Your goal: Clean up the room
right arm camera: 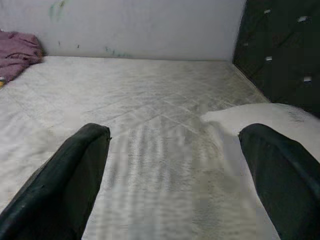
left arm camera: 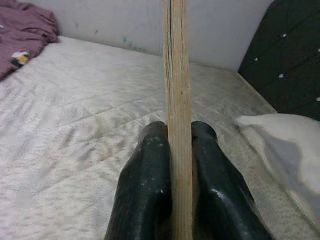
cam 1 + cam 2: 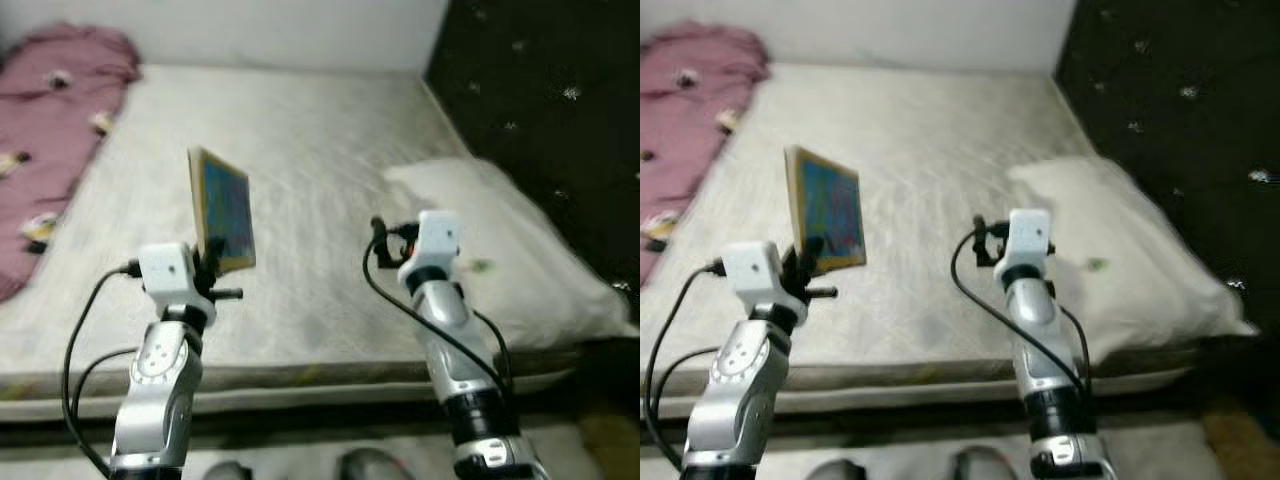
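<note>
Bare white quilted mattress (image 3: 330,160): fills the scene. Rumpled mauve blanket (image 3: 50,110): far left. White pillow (image 3: 520,250): right, beside dark tufted headboard (image 3: 550,90). Thin wooden-edged board with blue picture face (image 3: 222,210): held upright above the mattress, left gripper (image 2: 180,165) clamped on its lower edge. Right gripper (image 1: 175,165): fingers wide apart, empty, hovering near the pillow. Step judged: carrying the board off; next needs a place to set it.
</note>
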Robot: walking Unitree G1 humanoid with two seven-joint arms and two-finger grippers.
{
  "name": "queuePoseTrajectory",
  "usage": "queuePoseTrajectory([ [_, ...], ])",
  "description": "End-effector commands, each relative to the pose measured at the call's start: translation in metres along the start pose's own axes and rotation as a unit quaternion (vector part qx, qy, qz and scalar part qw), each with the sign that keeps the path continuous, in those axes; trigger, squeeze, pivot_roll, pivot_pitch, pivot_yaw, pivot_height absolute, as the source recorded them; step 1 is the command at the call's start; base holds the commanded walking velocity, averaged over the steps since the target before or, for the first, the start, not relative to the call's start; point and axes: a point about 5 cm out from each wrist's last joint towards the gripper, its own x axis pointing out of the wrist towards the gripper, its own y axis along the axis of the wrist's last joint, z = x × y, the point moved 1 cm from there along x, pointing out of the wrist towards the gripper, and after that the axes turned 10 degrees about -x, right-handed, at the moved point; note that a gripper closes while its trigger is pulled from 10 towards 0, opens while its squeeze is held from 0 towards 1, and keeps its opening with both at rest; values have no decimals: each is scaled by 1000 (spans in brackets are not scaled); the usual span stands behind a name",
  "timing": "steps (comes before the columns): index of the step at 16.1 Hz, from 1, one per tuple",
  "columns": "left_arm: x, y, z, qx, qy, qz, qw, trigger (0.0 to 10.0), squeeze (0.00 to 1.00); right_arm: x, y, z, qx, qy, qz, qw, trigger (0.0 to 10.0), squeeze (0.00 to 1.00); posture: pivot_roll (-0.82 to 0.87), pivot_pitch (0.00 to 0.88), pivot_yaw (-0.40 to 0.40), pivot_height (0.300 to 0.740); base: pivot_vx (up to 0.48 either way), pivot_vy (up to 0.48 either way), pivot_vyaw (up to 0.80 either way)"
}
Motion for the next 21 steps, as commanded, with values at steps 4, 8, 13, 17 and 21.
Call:
queuePoseTrajectory([
  [4, 1, 6, 10, -18, -17, 24, 999, 10000, 0, 0, 0, 7, -4, -9, -1, 1000, 10000, 0, -59, 33, -43, 740, 0, 0, 0],
  [8, 1, 7, 10, -16, -16, 27, 999, 10000, 0, 0, 0, 8, -5, -8, -1, 1000, 10000, 0, -62, 32, -42, 740, 0, 0, 0],
  [13, 3, 6, 12, -14, -19, 25, 999, 10000, 0, -1, 0, 7, -4, -10, -1, 1000, 10000, 0, -74, 29, -30, 740, 0, 0, 0],
  [17, 11, 7, 17, -20, -34, 23, 999, 10000, 0, 0, 6, 9, 0, -23, 9, 1000, 10000, 0, -143, 32, 6, 740, 0, 0, 0],
  [21, 14, 7, 17, -11, -47, 19, 999, 10000, 0, -7, 2, 9, 4, -29, 7, 1000, 10000, 0, -158, 27, 30, 740, 0, 0, 0],
])
